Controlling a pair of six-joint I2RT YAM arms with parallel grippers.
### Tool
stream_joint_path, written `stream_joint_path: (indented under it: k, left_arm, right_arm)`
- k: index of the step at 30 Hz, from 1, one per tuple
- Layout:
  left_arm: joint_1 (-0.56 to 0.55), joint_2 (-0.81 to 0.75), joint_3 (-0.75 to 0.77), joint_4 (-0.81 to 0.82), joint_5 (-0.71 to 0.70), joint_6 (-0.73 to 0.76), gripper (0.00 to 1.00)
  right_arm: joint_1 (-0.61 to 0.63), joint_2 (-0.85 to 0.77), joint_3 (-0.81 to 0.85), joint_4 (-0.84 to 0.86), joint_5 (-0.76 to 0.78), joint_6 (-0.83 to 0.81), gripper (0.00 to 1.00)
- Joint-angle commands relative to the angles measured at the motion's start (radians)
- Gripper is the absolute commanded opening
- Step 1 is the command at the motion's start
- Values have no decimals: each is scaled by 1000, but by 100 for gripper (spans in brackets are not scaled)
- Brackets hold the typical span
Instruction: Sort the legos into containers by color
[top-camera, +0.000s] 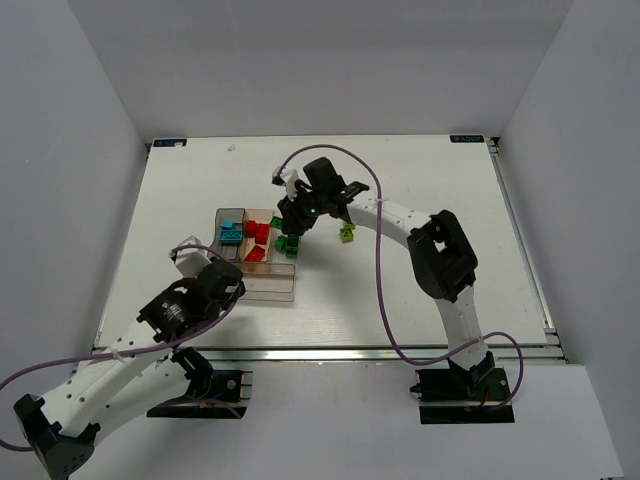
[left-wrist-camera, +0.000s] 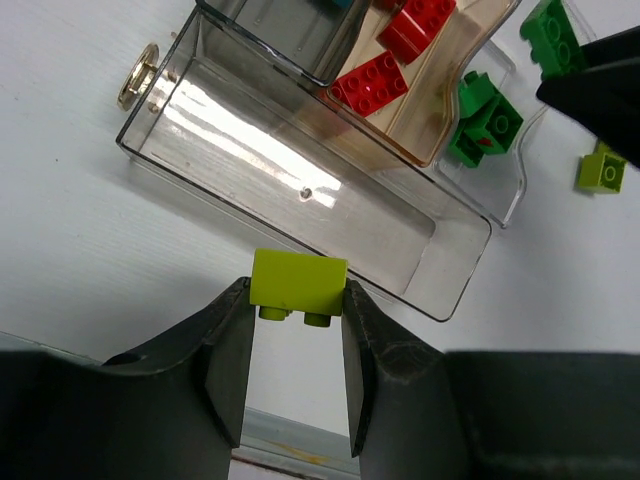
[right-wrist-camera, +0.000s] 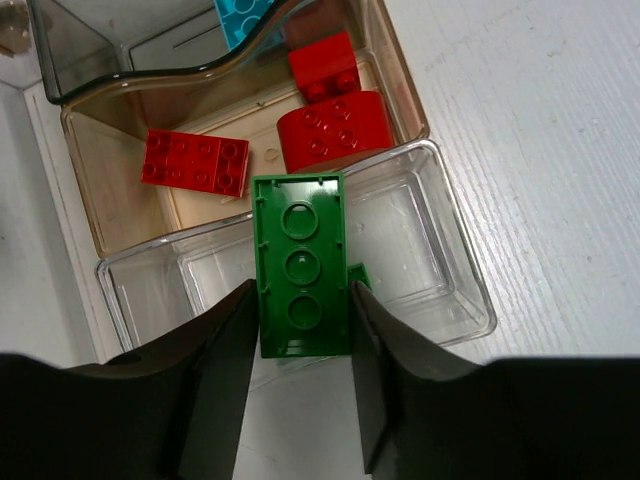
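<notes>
My left gripper (left-wrist-camera: 297, 300) is shut on a lime-yellow lego (left-wrist-camera: 298, 280), held at the near rim of the long clear container (left-wrist-camera: 250, 150). In the top view it (top-camera: 230, 284) is at the tray's near left corner. My right gripper (right-wrist-camera: 300, 300) is shut on a long dark green lego (right-wrist-camera: 300, 262), underside up, above the small clear container (right-wrist-camera: 430, 250). It also shows in the top view (top-camera: 293, 222). Red legos (right-wrist-camera: 195, 162) lie in the tan container (right-wrist-camera: 85, 170). A cyan lego (right-wrist-camera: 245, 18) is in the smoky grey container (right-wrist-camera: 90, 60). Green legos (left-wrist-camera: 485, 120) lie in the small clear container.
A loose lime-yellow lego (top-camera: 347, 233) lies on the white table right of the tray; it also shows in the left wrist view (left-wrist-camera: 601, 170). A brass-coloured knob (left-wrist-camera: 138, 75) is fixed to the left end of the long container. The right arm (top-camera: 400, 220) reaches over the table's middle.
</notes>
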Motion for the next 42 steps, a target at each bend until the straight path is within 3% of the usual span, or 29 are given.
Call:
stream_joint_path:
  k: [1,3,5,9,13,23,26,28,32,35,36,39,42]
  left_arm:
    - [3,-15,-13,-2,-43,-53,5]
    - [3,-12,-17,4,-39,-53,5]
    - [3,-6,-22,11,-36,-52,5]
    - [3,22,-26,54,-37,-35,5]
    - [3,71,-34,93,-46,-20,5]
    - [12,183,-69,223,-89,-12,8]
    - [33,218,-74,264,-80,-1,10]
    - [46,240,-77,287,-77,-1,10]
    - [58,257,-77,315,-57,5,11]
    - [78,272,-77,326,-50,11,21]
    - [78,278,-77,327,-45,13,31]
    - [87,300,-77,340,-33,17,54]
    - [96,304,-71,347,-19,22,62]
  right_arm:
    - [6,1,24,29,19,-3,49]
    - [6,-8,14,25,11,-15,61]
    - [6,-20,11,23,7,-15,64]
    - [1,-39,22,9,2,-3,65]
    - [-22,-149,-9,-4,-48,21,60]
    - [-154,-558,-418,98,-128,6,59]
    - [-167,-638,-515,92,-130,-21,65]
    - [-180,-675,-573,97,-111,-23,76]
    - [-196,-698,-625,86,-92,-20,81]
    - [-207,-712,-657,95,-75,-21,85]
    - [-206,-712,-662,103,-64,-25,89]
    - [-218,-697,-661,103,-23,-11,89]
    - [-241,-643,-632,91,31,23,89]
